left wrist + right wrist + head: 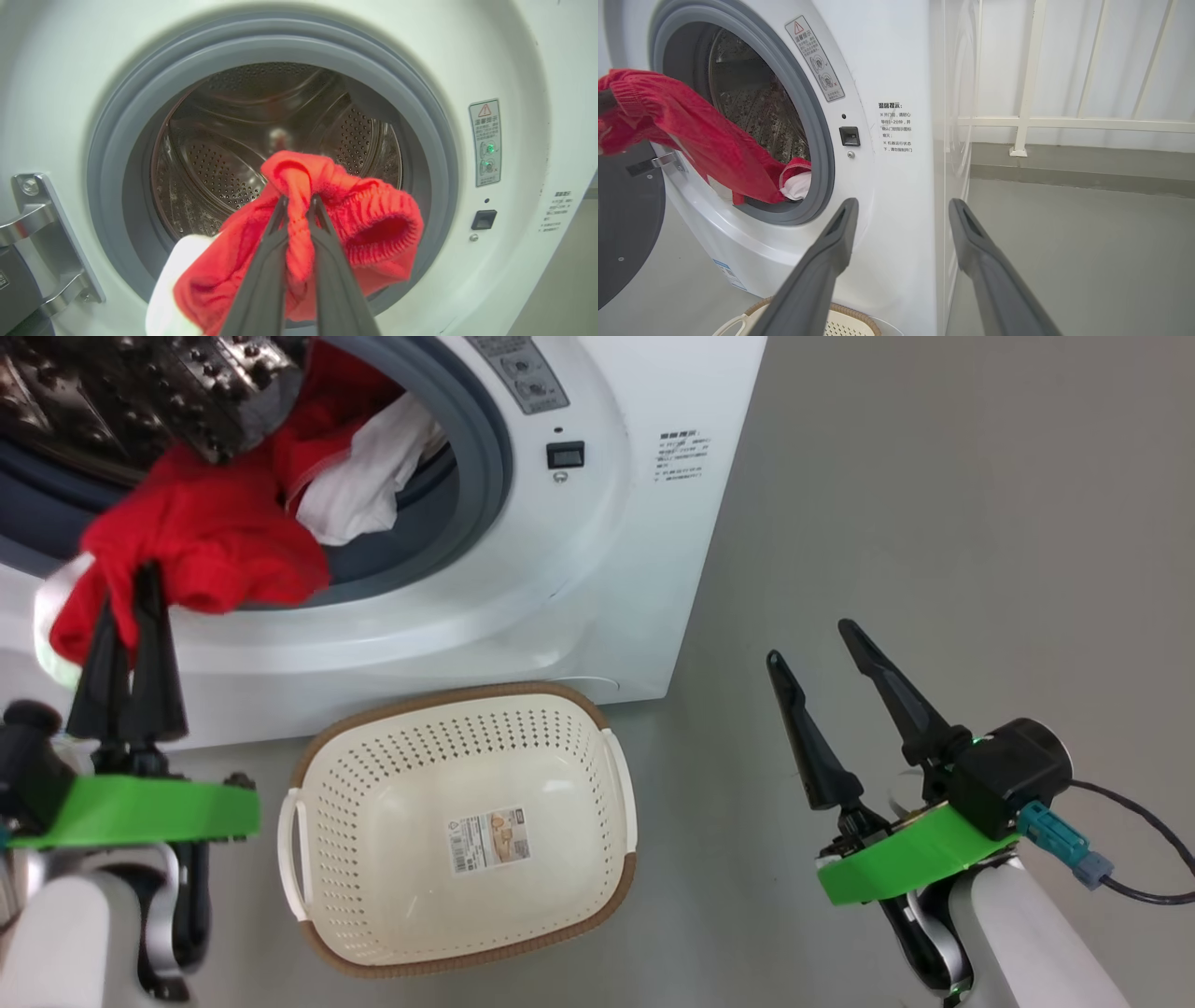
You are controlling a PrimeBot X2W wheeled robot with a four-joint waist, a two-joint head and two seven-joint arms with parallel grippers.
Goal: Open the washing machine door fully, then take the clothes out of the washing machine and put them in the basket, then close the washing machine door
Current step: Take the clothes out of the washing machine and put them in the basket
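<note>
Red clothes (373, 224) in the tight pinch of the left gripper (299, 200); right gripper (810, 642) with jaws wide apart, empty.

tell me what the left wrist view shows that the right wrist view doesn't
Left wrist view, not the right: the left gripper, fingers shut on a fold of the clothes, and the metal door hinge at the left edge.
Right wrist view, not the left: the right gripper with fingers open and empty, the basket rim below, the washing machine door standing open, and a white railing.
Both: the washing machine, its grey rubber ring, steel drum and the red clothes.
</note>
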